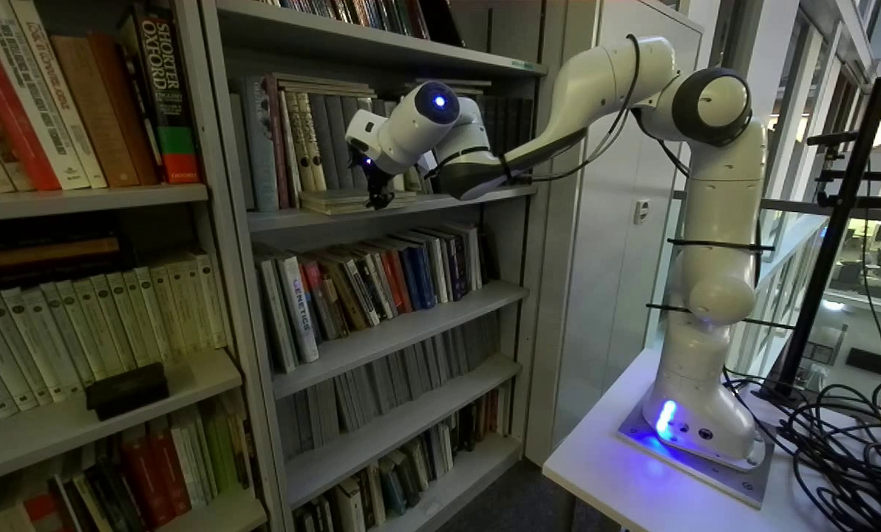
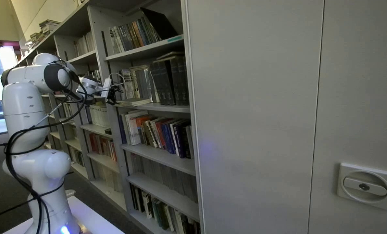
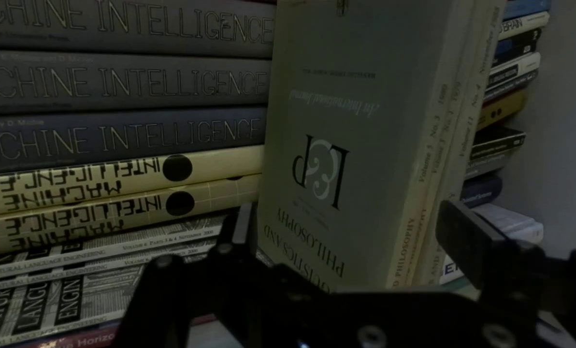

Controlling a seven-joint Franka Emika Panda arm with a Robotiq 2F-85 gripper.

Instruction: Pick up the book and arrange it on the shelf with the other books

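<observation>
Only in the wrist view, can read PHILOSOPHY on the top book [image 3: 348,154], piled flat on the shelf [image 1: 281,219]. In an exterior view, reaches left with bent arm [image 1: 603,81]; holds pincer [image 3: 345,210] spread wide.

In an exterior view: white, rounded robot arm [image 2: 24,102], looped with black cables [image 2: 10,159], standing on white counter [image 2: 89,217]. Black end effector [image 2: 112,96] at the second tier down [image 2: 172,108] of the tall grey metal bookcase [image 2: 157,156], just beside a low stack of flat pale books [image 2: 135,102]; contact not discernible. Behind the stack, upright books with grey and pale spines [image 2: 141,83]; right of these, thick dark volumes [image 2: 172,79]. Far right, grey-white panel [image 2: 255,97] carrying squarish white lock plate [image 2: 349,193].
</observation>
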